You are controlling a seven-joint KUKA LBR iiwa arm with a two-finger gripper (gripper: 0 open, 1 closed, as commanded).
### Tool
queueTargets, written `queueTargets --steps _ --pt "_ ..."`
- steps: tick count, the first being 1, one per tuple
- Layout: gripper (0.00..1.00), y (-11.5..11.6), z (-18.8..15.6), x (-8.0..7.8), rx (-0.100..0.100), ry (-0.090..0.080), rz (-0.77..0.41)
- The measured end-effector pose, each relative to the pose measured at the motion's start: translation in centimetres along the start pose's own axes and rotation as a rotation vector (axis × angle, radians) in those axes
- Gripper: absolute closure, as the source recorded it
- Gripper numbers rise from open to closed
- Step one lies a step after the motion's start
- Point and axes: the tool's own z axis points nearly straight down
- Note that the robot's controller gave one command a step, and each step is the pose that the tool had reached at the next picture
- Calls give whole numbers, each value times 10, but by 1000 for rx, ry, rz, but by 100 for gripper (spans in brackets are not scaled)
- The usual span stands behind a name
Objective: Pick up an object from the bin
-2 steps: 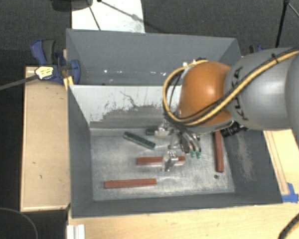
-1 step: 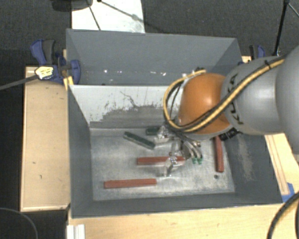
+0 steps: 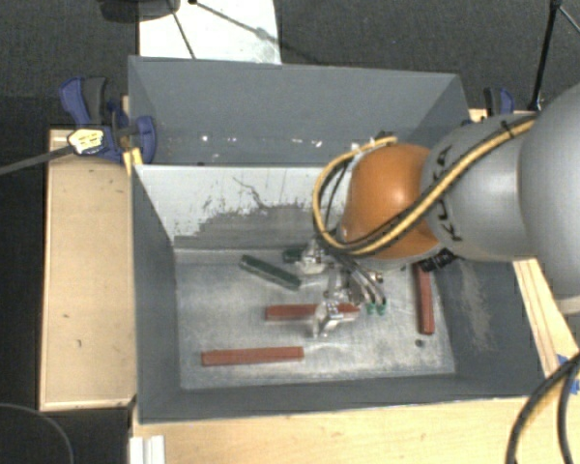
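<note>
In the grey bin (image 3: 157, 288), at its middle, the claw (image 3: 330, 317) sits low by a short red bar (image 3: 288, 312); how open, I cannot tell.

Dark speckled floor (image 3: 367, 17), a white sheet (image 3: 222, 42) on it

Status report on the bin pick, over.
Tool low in mid-bin, at the right end of a short red-brown stick. Grip unconfirmed. Dark green stick close by, up-left; long red-brown stick lies apart, lower left.
</note>
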Motion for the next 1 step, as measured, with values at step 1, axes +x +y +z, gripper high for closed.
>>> queueTargets --steps 1 --pt "0 5 -1 5 2 -4 -12"
